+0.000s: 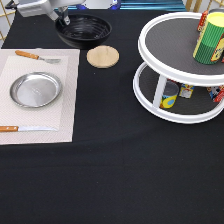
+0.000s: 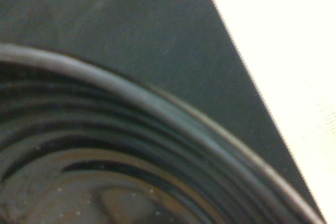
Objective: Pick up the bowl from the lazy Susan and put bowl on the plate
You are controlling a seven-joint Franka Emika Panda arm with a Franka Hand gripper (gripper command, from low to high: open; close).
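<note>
Gripping the rim of the round glossy black bowl (image 1: 84, 30) on its exterior-view-left side, the gripper (image 1: 65, 20) reached in from the exterior view's top-left corner, with its fingers closed on that edge. That bowl was upright with its opening facing up; being round, it had no long axis to speak of. It was off the large white two-tier lazy Susan (image 1: 150, 50) and hung above the black-clothed desk (image 1: 115, 170), toward the exterior view's left of the turntable and just above the small round light wooden coaster (image 1: 103, 56). Most of the bowl lay to the exterior view's right of the gripper.

In the wrist view the bowl's ribbed inner wall (image 2: 112, 165) filled much of the picture, with dark cloth and a pale strip beyond its rim.

Left of the coaster lay a pale rectangular placemat (image 1: 67, 100) carrying the round shallow silver metal plate (image 1: 36, 89), a wooden-handled fork (image 1: 36, 56) above that plate and a wooden-handled knife (image 1: 27, 128) below it. The plate held nothing and was well apart from the bowl.

A yellow-green cylindrical container (image 1: 210, 37) stood on the lazy Susan's upper tier, and small colourful cans (image 1: 170, 95) on the lower one.
</note>
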